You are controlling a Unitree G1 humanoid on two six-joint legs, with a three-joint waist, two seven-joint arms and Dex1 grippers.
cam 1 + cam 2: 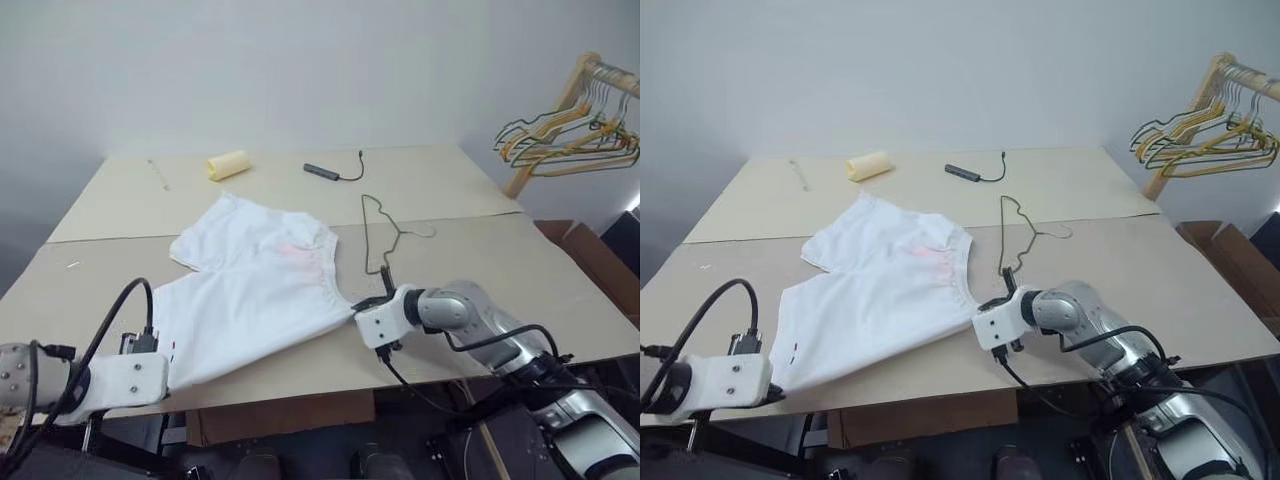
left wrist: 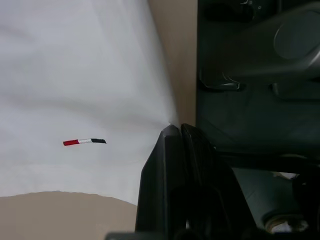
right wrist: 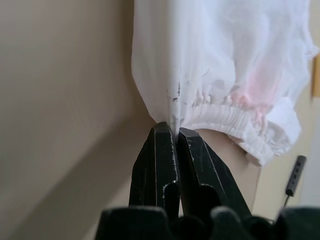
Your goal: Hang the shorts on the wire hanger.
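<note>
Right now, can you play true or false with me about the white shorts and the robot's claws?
1. Both grippers pinch the shorts. True: the left gripper grips a corner near the hem, and the right gripper grips the edge by the waistband.
2. The shorts already hang on the wire hanger. False: the hanger lies flat on the table, beside the shorts.
3. A yellow roll lies at the far side of the table. True.
4. The shorts are blue. False: they are white with a faint pink smudge.
5. More hangers hang on a wooden rack at the right. True.
</note>
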